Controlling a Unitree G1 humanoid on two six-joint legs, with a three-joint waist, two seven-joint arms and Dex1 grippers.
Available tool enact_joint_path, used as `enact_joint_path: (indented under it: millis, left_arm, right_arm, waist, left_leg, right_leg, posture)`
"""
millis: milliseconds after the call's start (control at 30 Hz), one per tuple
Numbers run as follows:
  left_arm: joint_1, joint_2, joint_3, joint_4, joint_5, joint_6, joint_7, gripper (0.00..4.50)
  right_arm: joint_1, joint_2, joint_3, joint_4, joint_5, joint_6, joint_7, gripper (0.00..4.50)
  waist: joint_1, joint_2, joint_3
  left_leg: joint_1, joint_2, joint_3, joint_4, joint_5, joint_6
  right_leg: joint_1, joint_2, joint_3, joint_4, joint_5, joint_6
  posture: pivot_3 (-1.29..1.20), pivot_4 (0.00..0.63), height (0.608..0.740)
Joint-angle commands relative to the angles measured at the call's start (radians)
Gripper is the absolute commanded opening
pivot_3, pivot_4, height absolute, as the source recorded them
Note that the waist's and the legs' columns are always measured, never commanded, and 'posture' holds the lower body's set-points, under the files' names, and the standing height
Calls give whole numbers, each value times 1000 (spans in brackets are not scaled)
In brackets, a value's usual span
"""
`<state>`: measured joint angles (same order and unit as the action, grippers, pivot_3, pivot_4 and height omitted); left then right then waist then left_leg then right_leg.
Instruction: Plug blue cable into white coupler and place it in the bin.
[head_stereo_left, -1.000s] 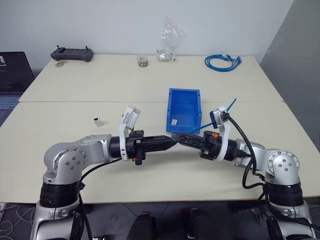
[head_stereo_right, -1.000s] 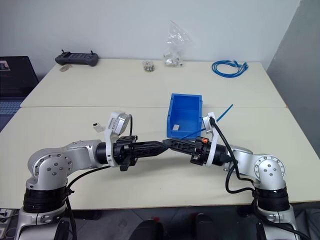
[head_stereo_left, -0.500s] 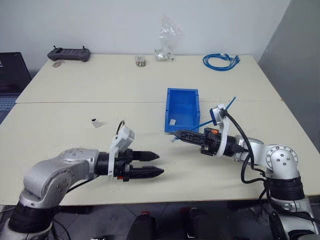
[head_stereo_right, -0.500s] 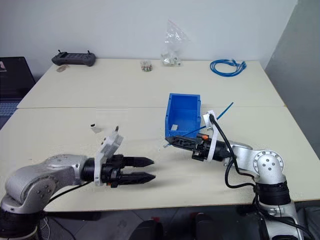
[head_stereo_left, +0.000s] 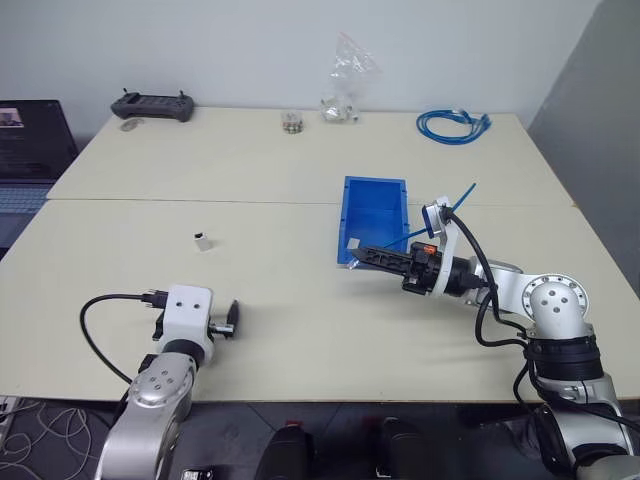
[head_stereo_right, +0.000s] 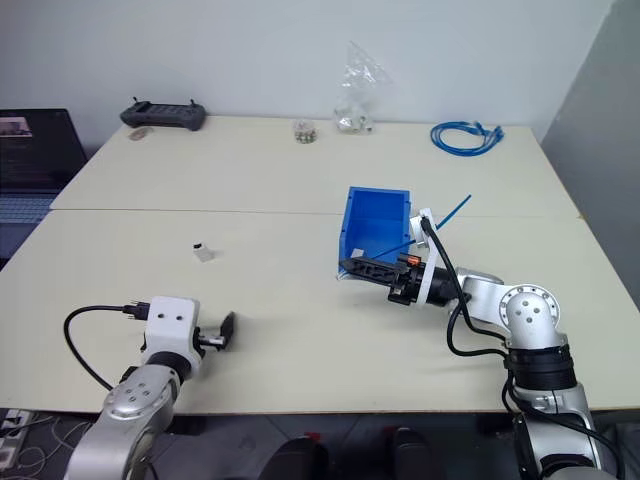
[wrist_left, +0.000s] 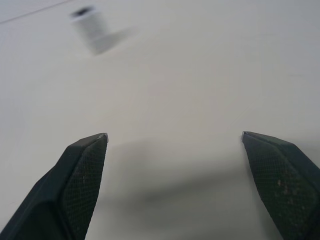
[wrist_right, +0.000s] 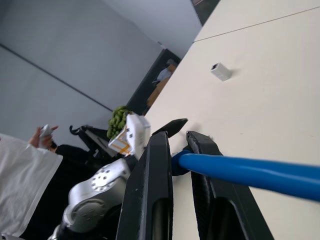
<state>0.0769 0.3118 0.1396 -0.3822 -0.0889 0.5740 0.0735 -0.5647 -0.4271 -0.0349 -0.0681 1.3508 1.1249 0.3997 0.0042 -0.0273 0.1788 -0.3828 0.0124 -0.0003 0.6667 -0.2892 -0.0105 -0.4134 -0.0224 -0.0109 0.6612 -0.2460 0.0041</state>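
A: Right gripper (head_stereo_left: 352, 262) status?

B: Clenched on the blue cable (head_stereo_left: 455, 198). The cable runs from the jaw tips back up past the wrist, with its free end sticking out over the table (head_stereo_left: 260, 180) to the right of the bin (head_stereo_left: 375, 187). The plug end sits at the tips, hard to make out.

A: Where are the tips?

B: Just off the near-left corner of the bin, pointing across toward the robot's left, roughly level.

A: Left gripper (wrist_left: 175, 142)?

B: Jaws released, spread wide, nothing between them. It's low over the table near the front-left edge.

A: Coupler?

B: There's a white coupler (head_stereo_left: 203, 240) lying on the bare table, well apart from both grippers, ahead of the left one. In the left wrist view it sits up ahead of the open jaws, off toward the left finger (wrist_left: 82, 167) rather than centred. Blurred there, so I can't call its long axis.

A: Isn't there something white in the bin too?

B: A small white item (head_stereo_left: 352, 242) at the near end, yes. Can't tell what it is.

A: Which arm is nearer the coupler?

B: Left, I'd judge. It's forward of the jaws, so the reach is ahead and a bit sideways. The right stays put with the cable.

A: Nothing plugged yet?

B: Not yet, by the look of it. The cable is in the right jaws, the coupler loose on the table.
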Motion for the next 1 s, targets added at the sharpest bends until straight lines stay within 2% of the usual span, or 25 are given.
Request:
enact_joint_path:
  millis: [33, 167, 267, 433, 667, 767, 1000]
  left_arm:
    - [-139, -74, 45, 204, -4, -178, 42, 4477]
    - [-284, -116, 98, 446, -34, -280, 44, 4477]
    - [-359, -116, 128, 553, -40, -333, 49, 4477]
    - [-458, -89, 170, 694, -62, -382, 22, 4477]
    - [-555, -53, 167, 828, -79, -414, -54, 4477]
    - [-582, -39, 176, 867, -72, -429, -43, 4039]
    - [-600, -30, 180, 897, -70, -449, -37, 2431]
  right_arm:
    - [-25, -5, -18, -20, -28, 1, 43, 227]
    - [-25, -2, -37, -25, -44, -1, 38, 227]
    - [-16, -2, -45, -40, -47, 2, 29, 227]
    - [-9, -3, -63, -53, -48, 10, 17, 227]
    - [-25, 6, -81, -44, -52, 20, 1, 227]
    - [-27, 12, -86, -44, -53, 23, -8, 227]
    - [-23, 15, -93, -47, -57, 24, -17, 227]
  waist:
    - [3, -1, 0]
    - [2, -1, -1]
    - [-1, -2, -1]
    - [-4, -2, -1]
    - [-5, -2, -1]
    - [-4, -2, -1]
    - [-6, -2, -1]
  left_leg:
    - [0, 1, 1, 1, 0, 0]
    - [-1, 0, 2, 1, 0, 0]
    - [-1, -1, 2, 1, 0, 0]
    - [-1, -1, 1, 1, 0, 0]
    - [0, 0, 1, 2, 0, 1]
    - [0, 0, 1, 2, 0, 1]
    - [0, 0, 1, 1, 0, 1]
  right_leg:
    - [0, 0, 0, 0, 0, 1]
    - [1, 0, 0, -1, 1, -1]
    - [1, -1, 0, -1, 2, -1]
    - [1, -1, -1, 1, 2, -1]
    - [1, 0, -1, 2, 2, -1]
    - [1, 0, -1, 1, 2, -1]
    - [1, -1, -1, 1, 2, -1]
  posture:
    - [0, 150, 740]
    - [0, 150, 740]
    - [0, 150, 740]
    - [0, 150, 740]
    - [0, 150, 740]
    - [0, 150, 740]
    - [0, 150, 740]
